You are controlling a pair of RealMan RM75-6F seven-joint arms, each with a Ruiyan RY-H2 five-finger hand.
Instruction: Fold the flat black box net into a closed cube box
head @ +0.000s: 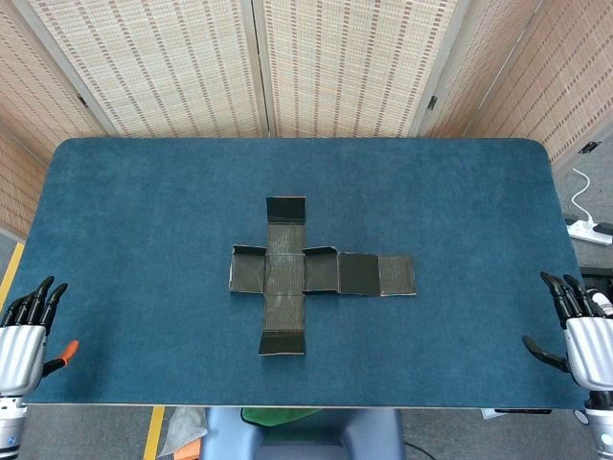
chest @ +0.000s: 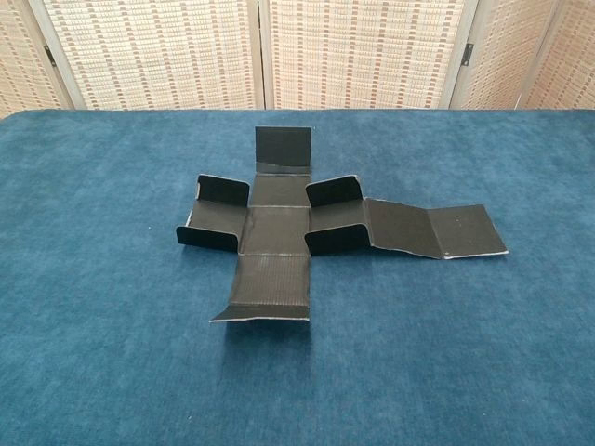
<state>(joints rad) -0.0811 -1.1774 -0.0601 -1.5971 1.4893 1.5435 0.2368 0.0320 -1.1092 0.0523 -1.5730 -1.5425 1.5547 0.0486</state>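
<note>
The black box net [head: 306, 274] lies spread out as a cross in the middle of the blue table [head: 144, 211]. In the chest view the box net [chest: 279, 228] shows small flaps standing up at its far end and beside the centre panel, and a long arm of panels runs to the right. My left hand [head: 27, 331] hovers at the table's near left corner, fingers apart, holding nothing. My right hand [head: 579, 331] hangs at the near right corner, also empty with fingers spread. Both hands are far from the net. Neither hand shows in the chest view.
Woven screens [head: 259, 57] stand behind the table. A white power strip [head: 592, 230] lies on the floor at the right. The thumb of my left hand has an orange tip.
</note>
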